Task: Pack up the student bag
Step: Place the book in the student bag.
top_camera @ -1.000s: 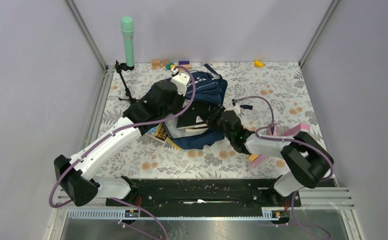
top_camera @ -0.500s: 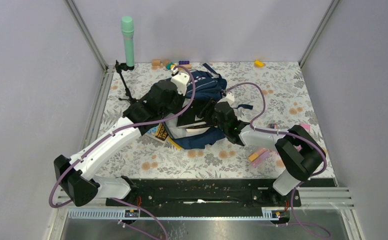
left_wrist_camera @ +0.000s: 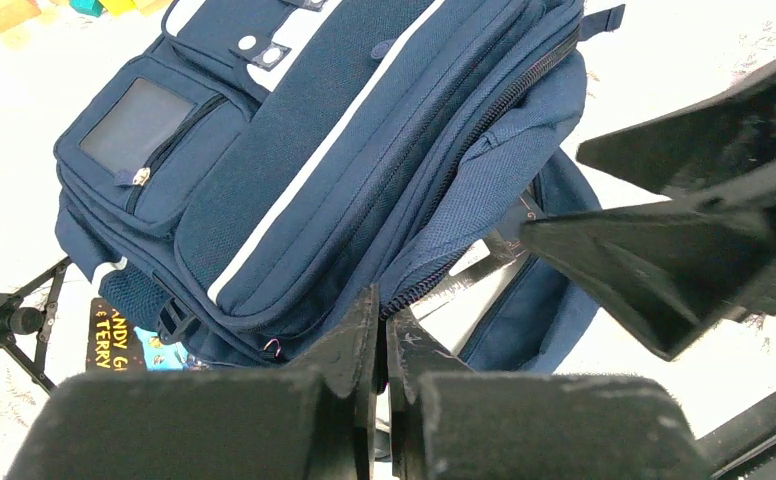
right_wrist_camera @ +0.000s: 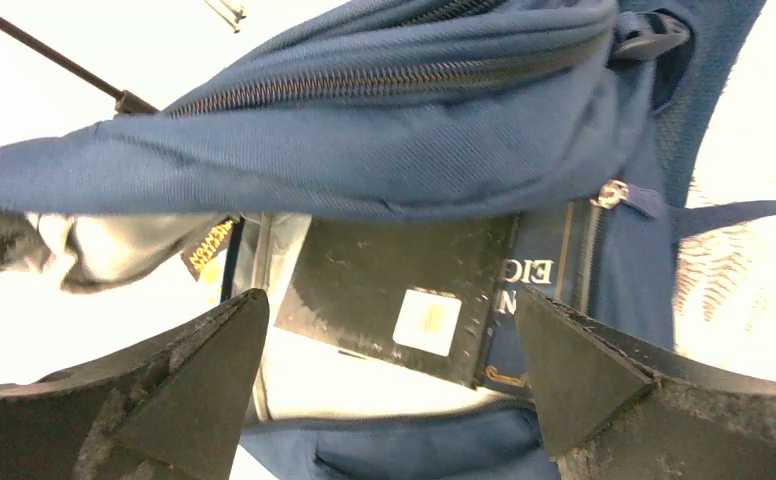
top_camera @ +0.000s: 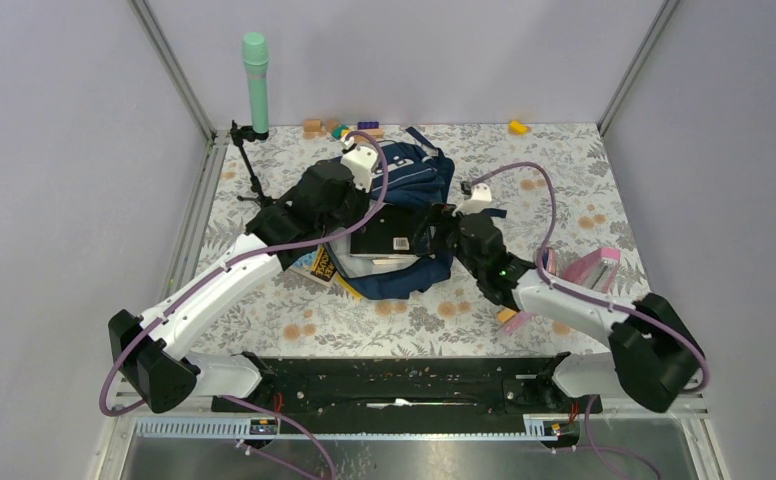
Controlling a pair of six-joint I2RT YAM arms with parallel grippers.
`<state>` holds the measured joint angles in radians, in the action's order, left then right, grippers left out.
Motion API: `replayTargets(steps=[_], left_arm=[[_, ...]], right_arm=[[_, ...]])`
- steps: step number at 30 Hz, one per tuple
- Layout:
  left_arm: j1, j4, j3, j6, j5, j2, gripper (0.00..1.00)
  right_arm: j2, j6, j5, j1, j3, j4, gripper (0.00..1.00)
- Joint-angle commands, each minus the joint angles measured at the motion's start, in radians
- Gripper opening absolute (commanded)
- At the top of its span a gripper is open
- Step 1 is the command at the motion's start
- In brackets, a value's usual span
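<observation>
The student bag (top_camera: 416,172) lies on its side in the middle of the floral worktop (top_camera: 574,200), a little toward 12 o'clock, with its mouth facing 6 o'clock. In the left wrist view its front pocket and pale stripes face up.

The left hand (left_wrist_camera: 381,322) comes in from 8 o'clock. Its fingers are pressed tight together on the zipper edge of the bag's upper flap, and the flap stands raised above the opening.

The right hand (right_wrist_camera: 389,297) reaches in from 4 o'clock and sits at the mouth with its fingers spread as wide as they go, gripping nothing. Between them, inside the opening, lies a black book (right_wrist_camera: 384,285) with a white sticker (right_wrist_camera: 427,320), resting on the pale lining (right_wrist_camera: 114,245).

A second book with yellow lettering (top_camera: 322,266) pokes out from under the bag at its 7 o'clock side.

Toward 11 o'clock a green cylinder (top_camera: 255,75) stands on a small black stand (top_camera: 251,165). Coloured blocks (top_camera: 329,128) lie along the 12 o'clock edge, and pink items (top_camera: 592,268) lie at 3 o'clock.
</observation>
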<state>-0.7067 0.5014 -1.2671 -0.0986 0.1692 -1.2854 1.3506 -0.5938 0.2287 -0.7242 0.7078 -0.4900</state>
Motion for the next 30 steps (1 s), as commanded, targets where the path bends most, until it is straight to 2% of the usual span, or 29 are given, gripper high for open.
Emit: replayTargets(steps=[1,4,8,13,17,22,28,29,30], left_arm=[[0.01,-0.146,-0.031,-0.026,-0.013,0.039,0.0],[0.013,-0.146,-0.034,-0.026,-0.032,0.045,0.0],[0.012,-0.168,-0.019,-0.006,-0.058,0.07,0.0],[0.012,-0.144,-0.038,0.02,-0.074,0.056,0.0],[0.012,-0.158,-0.024,0.011,-0.065,0.057,0.0],[0.012,-0.161,-0.023,0.015,-0.069,0.058,0.0],[0.012,-0.158,-0.025,0.028,-0.108,0.051,0.0],[0.012,-0.158,-0.025,0.031,-0.122,0.051,0.0],[0.012,-0.16,-0.026,0.031,-0.132,0.051,0.0]], right_arm=[[-0.124,0.141,0.036,0.006,-0.09,0.025,1.0],[-0.195,0.314,-0.05,0.006,-0.108,0.027,1.0],[-0.23,0.563,-0.129,0.006,-0.011,0.149,1.0],[-0.182,0.815,-0.166,0.008,0.104,0.213,1.0],[-0.074,0.924,-0.156,0.012,0.208,0.226,0.98],[0.042,1.018,-0.186,0.015,0.289,0.205,0.85],[0.156,1.101,-0.162,0.016,0.366,0.193,0.84],[0.173,1.101,-0.143,0.018,0.382,0.192,0.82],[0.189,1.092,-0.116,0.02,0.398,0.191,0.73]])
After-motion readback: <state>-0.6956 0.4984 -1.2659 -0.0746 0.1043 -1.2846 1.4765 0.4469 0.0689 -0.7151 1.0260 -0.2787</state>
